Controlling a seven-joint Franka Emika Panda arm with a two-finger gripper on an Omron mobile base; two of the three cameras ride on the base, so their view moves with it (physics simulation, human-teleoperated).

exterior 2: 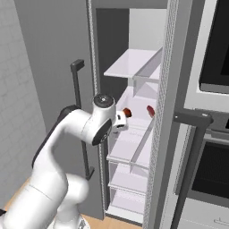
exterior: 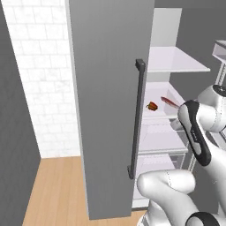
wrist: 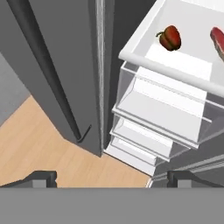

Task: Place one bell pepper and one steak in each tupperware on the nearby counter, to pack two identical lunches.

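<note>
With the fridge door (exterior: pixel 110 106) swung open, its dark vertical handle (exterior: pixel 137 119) faces the left base camera and white shelves show inside. Bell pepper (exterior: pixel 152 106) sits on the middle fridge shelf (exterior: pixel 159 115), red-orange, upright-ish, stem end toward 10 o'clock in hand view. Steak (exterior: pixel 169 102) lies on the same shelf, just beside the pepper at its 3 o'clock, apart from it, not touching. In right base view the pepper (exterior 2: pixel 127 112) is partly hidden behind the arm's wrist, steak (exterior 2: pixel 150 111) at its 3 o'clock near the fridge's inner edge. Hand view: pepper (wrist: pixel 170 37) at 1 o'clock of frame, steak (wrist: pixel 218 40) cut off at right edge; clear drawers (wrist: pixel 157 118) stacked below the shelf, wooden floor (wrist: pixel 48 144) at 8 o'clock. Gripper (wrist: pixel 113 179) points down past the shelf front, its two dark fingertips (wrist: pixel 41 178) far apart at the frame bottom, so jaws are wide open, gripping nothing. Arm reaches toward the fridge opening, wrist near shelf level. Oven front (exterior 2: pixel 210 147) stands at 3 o'clock of the fridge.
</note>
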